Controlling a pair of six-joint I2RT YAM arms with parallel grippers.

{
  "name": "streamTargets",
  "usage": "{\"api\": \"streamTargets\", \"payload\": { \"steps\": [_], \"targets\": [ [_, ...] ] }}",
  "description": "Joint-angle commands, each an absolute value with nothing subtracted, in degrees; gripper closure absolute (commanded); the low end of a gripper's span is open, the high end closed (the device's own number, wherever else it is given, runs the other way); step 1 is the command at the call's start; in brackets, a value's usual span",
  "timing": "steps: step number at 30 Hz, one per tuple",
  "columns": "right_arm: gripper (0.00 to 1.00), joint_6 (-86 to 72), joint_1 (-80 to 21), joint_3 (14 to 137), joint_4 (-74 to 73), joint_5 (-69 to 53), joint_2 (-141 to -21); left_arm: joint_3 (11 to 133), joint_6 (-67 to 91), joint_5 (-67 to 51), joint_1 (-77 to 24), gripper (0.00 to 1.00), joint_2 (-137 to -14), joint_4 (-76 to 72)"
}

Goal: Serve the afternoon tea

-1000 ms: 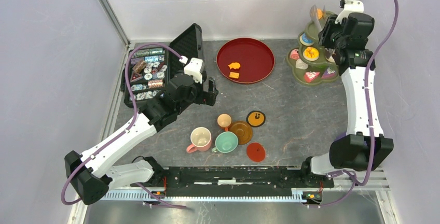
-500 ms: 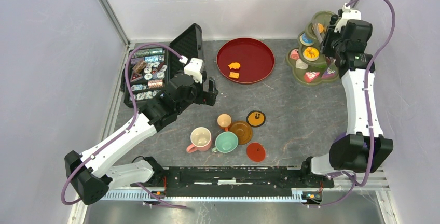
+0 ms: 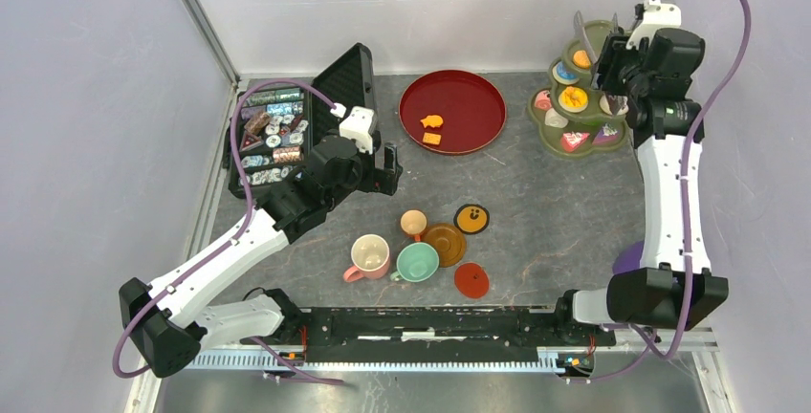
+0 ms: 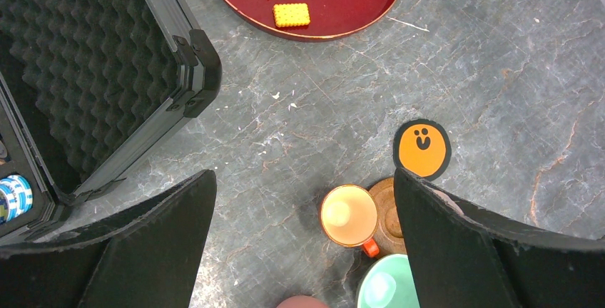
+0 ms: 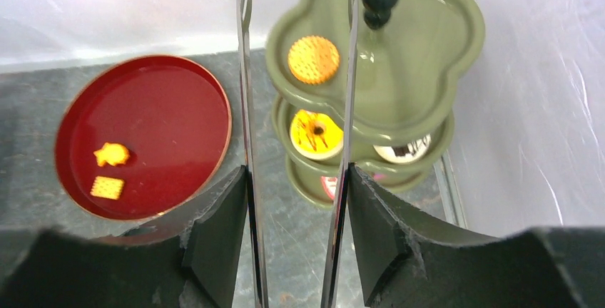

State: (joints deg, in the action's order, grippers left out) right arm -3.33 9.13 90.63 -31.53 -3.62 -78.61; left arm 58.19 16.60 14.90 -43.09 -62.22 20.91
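My right gripper (image 5: 296, 172) holds the thin metal tongs (image 5: 245, 73), whose two arms stand apart over the green tiered stand (image 5: 421, 44). A round orange biscuit (image 5: 313, 59) lies on the stand's top tier between the tong arms, free of them. Lower tiers hold a yellow donut (image 5: 316, 132) and other pastries. Two more orange biscuits (image 3: 431, 130) lie in the red tray (image 3: 469, 97). My left gripper (image 4: 303, 180) hangs open above the small orange cup (image 4: 348, 215), next to the mint cup (image 3: 417, 262) and pink cup (image 3: 369, 255).
An open black case (image 3: 273, 136) with small patterned items stands at the back left, its lid (image 3: 346, 78) raised. A brown saucer (image 3: 446, 244), an orange smiley saucer (image 3: 471, 218) and a red saucer (image 3: 471, 280) lie near the cups. The side walls stand close to the stand.
The tongs brought the round orange biscuit down onto the stand's top tier, then spread and let it go. The right wrist shifted slightly right. The left arm stayed still.
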Motion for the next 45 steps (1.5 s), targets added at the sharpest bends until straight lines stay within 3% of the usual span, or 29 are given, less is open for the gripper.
{"api": "streamTargets", "payload": {
  "steps": [1, 7, 16, 29, 45],
  "targets": [
    [0.43, -5.0, 7.5, 92.7, -25.6, -10.9, -77.0, 58.9, 18.4, 15.0, -42.8, 0.0, -61.6, 19.5],
    [0.42, -3.9, -10.1, 89.4, -21.2, -10.5, -81.5, 59.1, 18.5, 15.5, -42.8, 0.0, -61.9, 19.6],
    [0.42, -9.0, -24.0, 85.0, -18.8, 1.6, -91.4, 58.9, 18.4, 16.4, -42.8, 0.0, -61.7, 19.6],
    [0.4, -9.5, -30.0, 84.2, -22.8, 10.3, -99.7, 58.9, 18.4, 16.2, -42.7, 0.0, -61.8, 19.6],
    [0.4, -15.3, -31.8, 85.0, -21.7, 12.4, -105.8, 59.0, 18.5, 15.8, -42.7, 0.0, -62.5, 19.4]
  ]
}}
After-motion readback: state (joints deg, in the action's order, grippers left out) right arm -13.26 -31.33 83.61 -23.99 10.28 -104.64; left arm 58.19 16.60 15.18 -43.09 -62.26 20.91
